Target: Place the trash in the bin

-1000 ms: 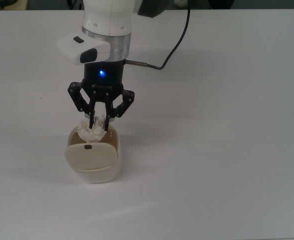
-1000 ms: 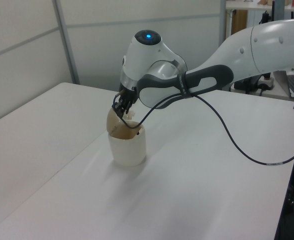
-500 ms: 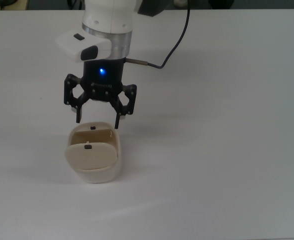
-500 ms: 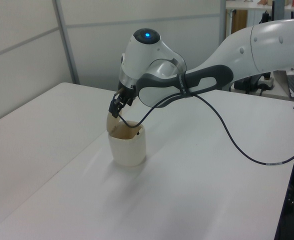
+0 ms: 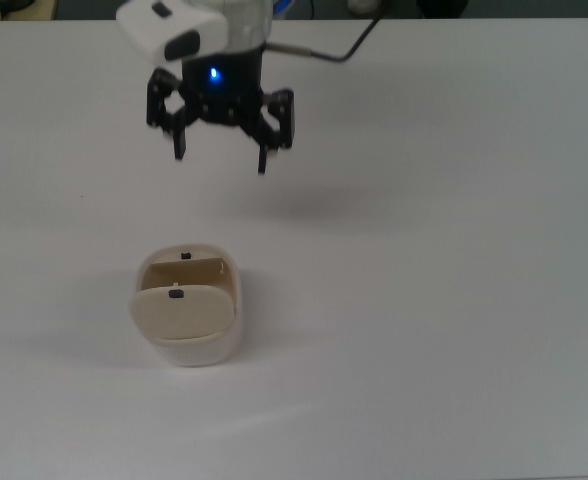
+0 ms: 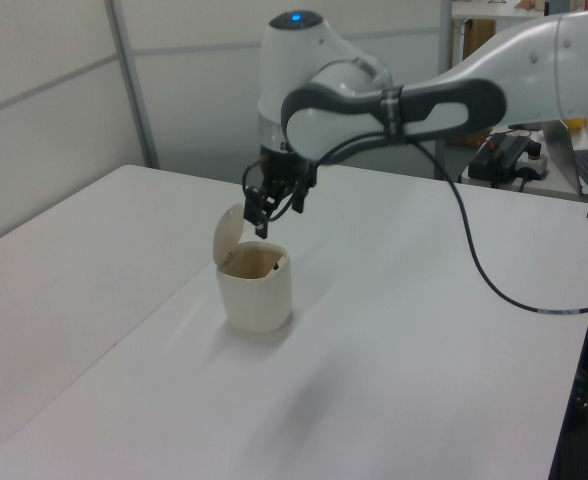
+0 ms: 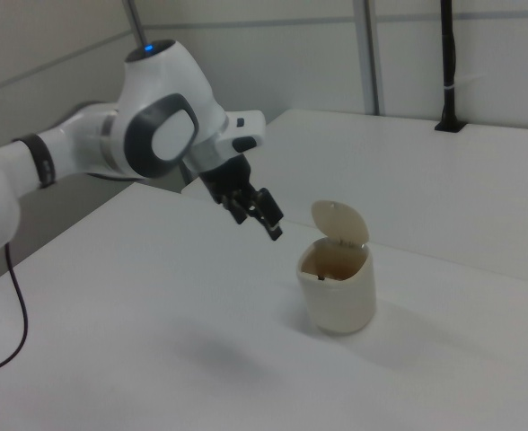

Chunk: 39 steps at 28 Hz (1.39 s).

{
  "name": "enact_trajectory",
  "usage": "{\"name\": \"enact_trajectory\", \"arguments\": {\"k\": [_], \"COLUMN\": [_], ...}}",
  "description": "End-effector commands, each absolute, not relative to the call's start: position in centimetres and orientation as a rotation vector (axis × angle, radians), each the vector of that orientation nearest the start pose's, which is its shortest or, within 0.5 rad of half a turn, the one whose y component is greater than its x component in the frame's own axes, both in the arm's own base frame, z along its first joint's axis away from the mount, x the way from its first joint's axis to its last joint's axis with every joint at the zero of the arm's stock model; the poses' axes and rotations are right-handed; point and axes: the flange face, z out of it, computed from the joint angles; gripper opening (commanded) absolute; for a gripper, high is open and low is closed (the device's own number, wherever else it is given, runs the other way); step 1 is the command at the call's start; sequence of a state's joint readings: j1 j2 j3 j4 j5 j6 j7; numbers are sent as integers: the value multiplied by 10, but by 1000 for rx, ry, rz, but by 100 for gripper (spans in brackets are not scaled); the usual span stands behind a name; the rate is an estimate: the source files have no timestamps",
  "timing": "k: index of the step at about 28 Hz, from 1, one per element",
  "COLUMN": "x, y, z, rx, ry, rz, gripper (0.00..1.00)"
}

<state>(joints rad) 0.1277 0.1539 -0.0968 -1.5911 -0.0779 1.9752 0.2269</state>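
The cream-beige bin (image 5: 189, 345) stands on the white table with its flap lid (image 5: 179, 311) swung up and its mouth uncovered. In the left view the bin (image 6: 257, 299) sits just below and in front of the gripper, and the right view shows the bin (image 7: 338, 292) to the gripper's right. The trash is hidden; no paper wad shows on the table or between the fingers. My gripper (image 5: 222, 158) hangs open and empty, well above the table and beyond the bin toward the top view's top. It also appears as the gripper (image 6: 276, 211) and the gripper (image 7: 260, 217).
A black cable (image 5: 319, 53) trails from the wrist to the top view's upper right, and loops across the table as the cable (image 6: 494, 290). Bare white table (image 5: 444, 300) surrounds the bin. A black post (image 7: 447, 72) stands at the table's far edge.
One second ago the fingers held the trash over the bin's mouth. They then opened, the wad dropped out of sight, and the gripper rose and drew back toward the top view's top.
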Motion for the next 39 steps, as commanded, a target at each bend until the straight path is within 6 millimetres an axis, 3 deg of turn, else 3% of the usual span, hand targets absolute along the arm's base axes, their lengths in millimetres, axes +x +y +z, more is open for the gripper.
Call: {"name": "enact_trajectory", "arguments": {"k": [1, 3, 16, 39], "x": [591, 577, 536, 542], "y": [16, 15, 15, 15], "z": [596, 606, 632, 628], "rx": [-3154, -3161, -3168, -3162], "ry": [308, 303, 129, 114], "rz": [-217, -151, -3, -2], "gripper": [100, 100, 100, 100]}}
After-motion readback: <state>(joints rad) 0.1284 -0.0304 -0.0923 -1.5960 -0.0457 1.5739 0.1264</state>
